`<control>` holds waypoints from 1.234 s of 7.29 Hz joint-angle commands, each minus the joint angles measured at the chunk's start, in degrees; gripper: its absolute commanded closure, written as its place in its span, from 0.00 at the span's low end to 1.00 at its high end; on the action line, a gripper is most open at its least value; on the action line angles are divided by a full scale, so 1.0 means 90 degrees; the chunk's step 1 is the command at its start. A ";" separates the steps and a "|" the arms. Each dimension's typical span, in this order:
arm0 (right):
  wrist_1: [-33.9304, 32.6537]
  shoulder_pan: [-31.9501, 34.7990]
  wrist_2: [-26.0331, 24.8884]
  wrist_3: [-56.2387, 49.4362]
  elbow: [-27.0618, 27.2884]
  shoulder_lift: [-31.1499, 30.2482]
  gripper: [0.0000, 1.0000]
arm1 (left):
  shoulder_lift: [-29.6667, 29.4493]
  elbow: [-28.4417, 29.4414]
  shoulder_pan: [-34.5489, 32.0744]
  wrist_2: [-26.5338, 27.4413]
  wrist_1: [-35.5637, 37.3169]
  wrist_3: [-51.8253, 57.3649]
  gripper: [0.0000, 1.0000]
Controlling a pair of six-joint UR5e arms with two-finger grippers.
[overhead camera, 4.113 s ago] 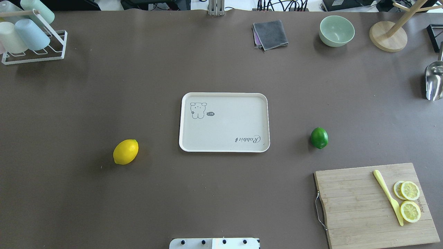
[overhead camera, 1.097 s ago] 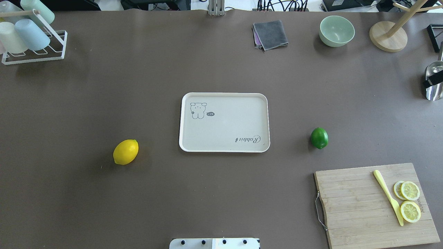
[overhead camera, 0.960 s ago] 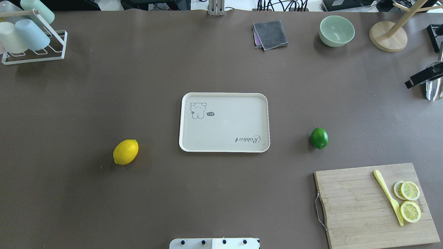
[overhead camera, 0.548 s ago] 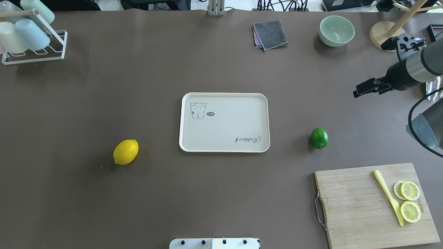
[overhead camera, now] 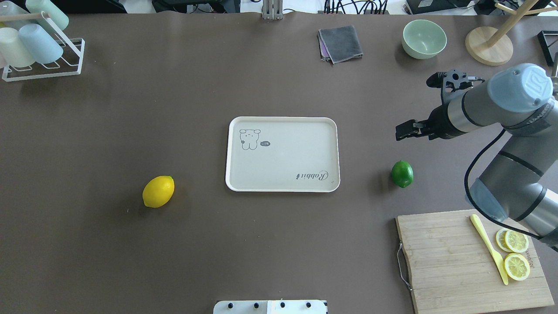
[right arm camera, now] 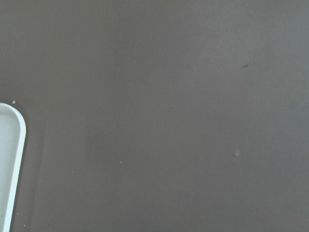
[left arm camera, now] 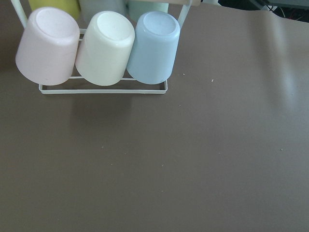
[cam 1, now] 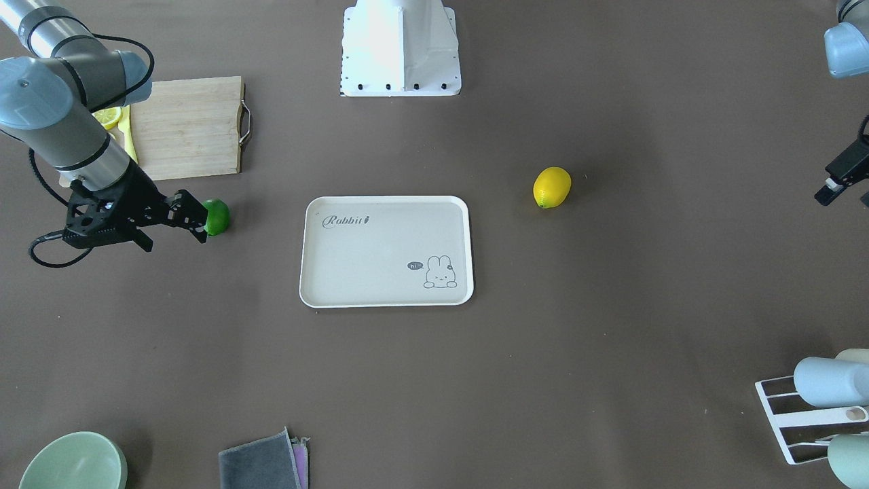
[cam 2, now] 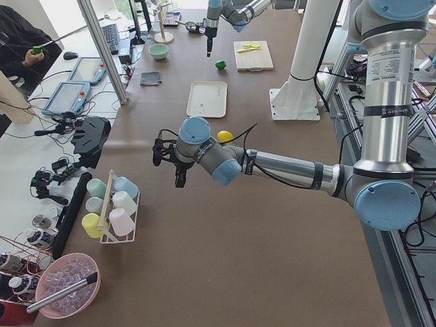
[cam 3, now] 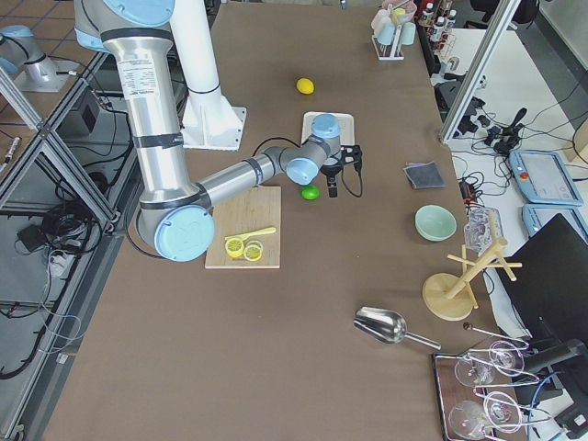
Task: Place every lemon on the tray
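My right gripper (overhead camera: 399,132) hangs with jaws spread near the green lemon (overhead camera: 402,174), which sits on the table right of the tray (overhead camera: 283,157) — if I close off-centre, that glossy fruit likely squirts out and rolls away.

right end effector (overhead camera: 399,133) downward, hovering (arm outstretched)

A matte brown table (overhead camera: 174,109), busiest along its edges.
A cream rectangular tray (overhead camera: 287,159) lies mid-table, with a glossy yellow lemon (overhead camera: 158,191) to its left and a glossy green lemon (overhead camera: 402,174) to its right. A wooden cutting board (overhead camera: 444,257) sits near right. Along the far edge are a folded grey cloth (overhead camera: 341,43), a pale green bowl (overhead camera: 424,39), a round wooden stand base (overhead camera: 488,46) and, far left, a white wire cup rack (overhead camera: 43,72).
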 commanded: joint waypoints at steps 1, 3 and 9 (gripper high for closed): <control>-0.0141 -0.0562 -0.0327 0.0237 0.0001 -0.0071 0.00 | -0.0170 0.0000 0.0529 0.0402 -0.0243 -0.0898 0.02; -0.0327 -0.0749 -0.0308 0.0441 0.0011 -0.0130 0.00 | -0.0356 -0.0010 0.0687 0.0403 -0.0244 -0.1215 0.02; -0.0503 -0.0896 -0.0298 0.0452 0.0109 -0.0140 1.00 | -0.0816 0.0000 0.1576 0.0872 -0.0254 -0.1528 0.12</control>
